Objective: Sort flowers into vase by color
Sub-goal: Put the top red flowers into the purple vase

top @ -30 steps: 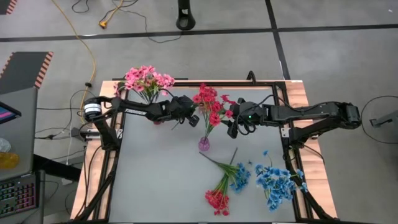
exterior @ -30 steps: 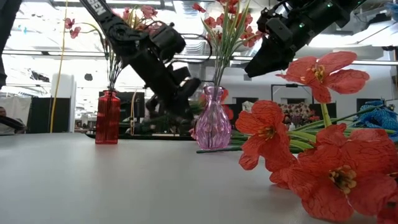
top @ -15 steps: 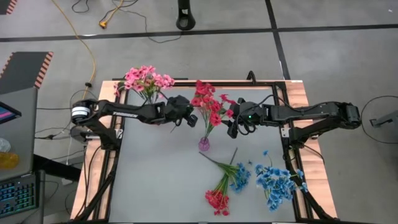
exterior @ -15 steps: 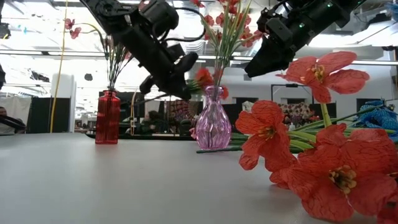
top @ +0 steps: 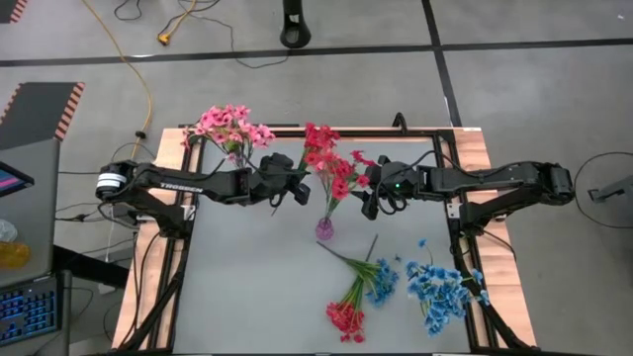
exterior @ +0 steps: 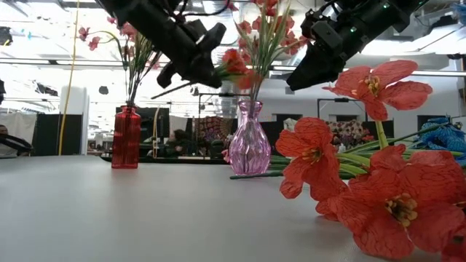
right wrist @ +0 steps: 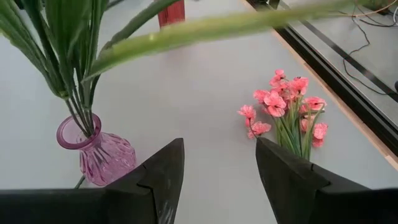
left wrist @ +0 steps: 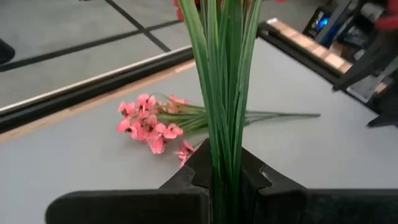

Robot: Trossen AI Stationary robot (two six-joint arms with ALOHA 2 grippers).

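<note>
Overhead, the left gripper (top: 297,188) clamps a red sprig (top: 318,148) by its green stems, lifted beside the red bunch standing in the purple vase (top: 324,229); the right gripper (top: 368,205) hovers half open just right of it; blue flowers (top: 437,289) lie on the table (top: 247,287)

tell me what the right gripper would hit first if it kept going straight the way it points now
Judging by its wrist view, the open right gripper points down at the bare table between the purple vase and the loose pink flowers; it would likely meet the tabletop first, though depth is unclear.
</note>
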